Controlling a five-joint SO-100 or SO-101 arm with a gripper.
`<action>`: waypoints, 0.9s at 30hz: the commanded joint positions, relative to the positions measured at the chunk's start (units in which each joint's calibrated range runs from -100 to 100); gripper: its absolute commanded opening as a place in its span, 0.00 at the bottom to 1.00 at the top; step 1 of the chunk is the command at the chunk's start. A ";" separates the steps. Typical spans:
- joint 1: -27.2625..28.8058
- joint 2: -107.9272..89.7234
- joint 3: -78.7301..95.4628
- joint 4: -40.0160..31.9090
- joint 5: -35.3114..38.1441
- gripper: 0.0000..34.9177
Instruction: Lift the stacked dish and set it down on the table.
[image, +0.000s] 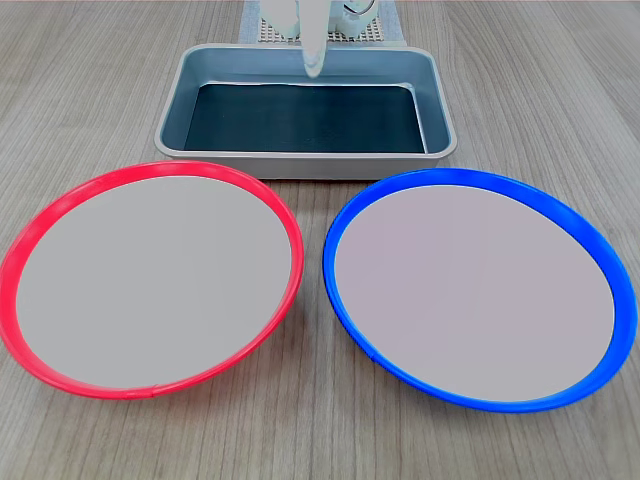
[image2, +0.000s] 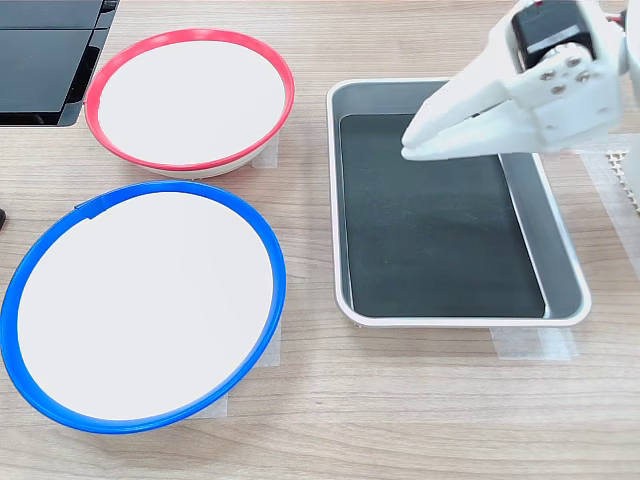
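The red-rimmed dish (image: 155, 275) (image2: 188, 95) lies flat on the wood-grain table (image: 310, 430) (image2: 420, 420), with nothing on it or under it that I can see. It sits beside the blue-rimmed plate (image: 475, 290) (image2: 140, 305), a small gap between their rims. My white gripper (image: 314, 68) (image2: 410, 148) hangs over the grey tray, well apart from both plates. Its fingers are pressed together and hold nothing.
The grey metal tray (image: 300, 160) (image2: 450, 320) with a dark bottom lies between the arm's base and the plates. Pale tape strips (image2: 530, 345) mark the table by the tray and under the plates. A black device (image2: 40, 60) sits at the second exterior view's top left.
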 joint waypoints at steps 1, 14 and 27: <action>-0.05 -2.13 0.00 4.58 -1.12 0.00; 1.36 -2.13 0.00 6.39 -2.00 0.01; 1.17 -2.13 0.00 6.39 -1.90 0.01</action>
